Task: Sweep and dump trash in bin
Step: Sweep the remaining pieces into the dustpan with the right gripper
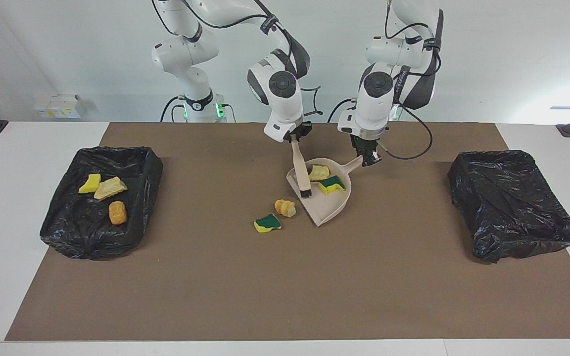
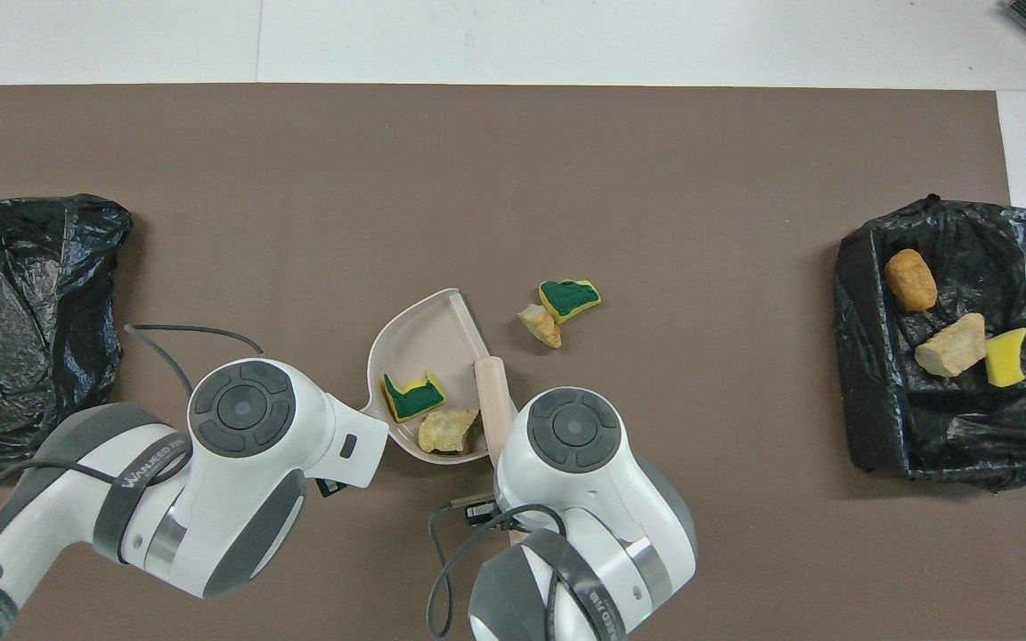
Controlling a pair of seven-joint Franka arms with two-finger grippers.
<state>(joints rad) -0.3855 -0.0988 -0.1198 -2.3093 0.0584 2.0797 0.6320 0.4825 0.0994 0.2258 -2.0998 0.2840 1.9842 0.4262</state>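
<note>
Lying in three groups, the trash comprises seven small scraps. Landmark for all positions: the beige dustpan (image 1: 325,195), flat on the brown mat (image 1: 285,277) of the surface (image 1: 18,198), its open mouth turned toward the right arm's end.

In the dustpan: one green-and-yellow sponge piece (image 1: 332,185) and one pale tan crumbly chunk (image 1: 319,172), the chunk nearer to the robots.

On the mat just beside the dustpan's mouth: a second green-topped sponge piece (image 1: 267,223) and a tan-and-orange chunk (image 1: 285,208), the chunk between that sponge piece and the dustpan.

In the black-lined bin (image 1: 101,200) at the right arm's end, well apart from the dustpan: a plain yellow sponge piece (image 1: 90,183), a tan chunk (image 1: 110,188) and an orange-brown lump (image 1: 118,213). A second black-lined bin (image 1: 512,202) stands at the left arm's end.

Right pincer (image 1: 296,139): closed on the handle of the brush (image 1: 301,173), above the dustpan's robot-side edge. The brush slants down, its dark bristles (image 1: 306,193) at the dustpan's mouth edge, beside the two scraps inside.

Left pincer (image 1: 365,159): clamped narrowly on the dustpan's handle (image 1: 353,165), near those two scraps.

In the overhead view, both wrist housings cover the pincers, the dustpan's handle and the brush's upper handle. Bristle contact with the pan floor cannot be determined.
</note>
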